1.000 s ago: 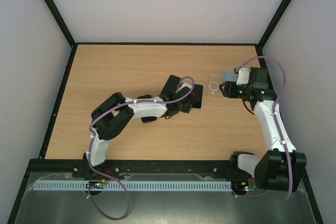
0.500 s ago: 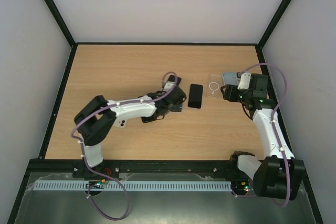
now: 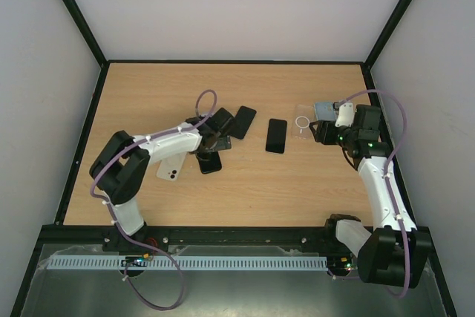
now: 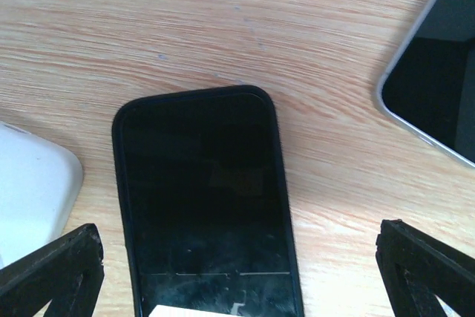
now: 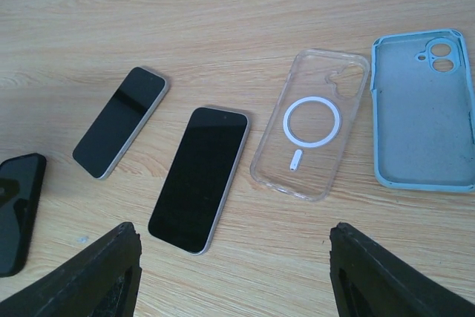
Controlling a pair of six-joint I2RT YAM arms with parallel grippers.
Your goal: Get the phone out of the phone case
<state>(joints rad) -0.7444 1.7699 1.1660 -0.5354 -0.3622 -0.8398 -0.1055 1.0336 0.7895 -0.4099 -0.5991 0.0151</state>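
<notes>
Seemingly mid-approach: left gripper (image 4: 237, 241), fingers spread and empty, poised above black-cased dark-screened phone (image 4: 206, 198) flat on wooden table (image 4: 223, 20); right gripper (image 5: 234, 239) likewise spread, empty; next likely lowering to pin its edges.

The left arm (image 3: 169, 146) and right arm (image 3: 380, 183) share one build: white link shells and black joint housings. A purple cable (image 3: 197, 104) runs along each arm, tied at intervals (green lamps (image 3: 349, 136) glow at the right wrist). The claw fingers (image 4: 52, 276) are matte black wedges.
</notes>
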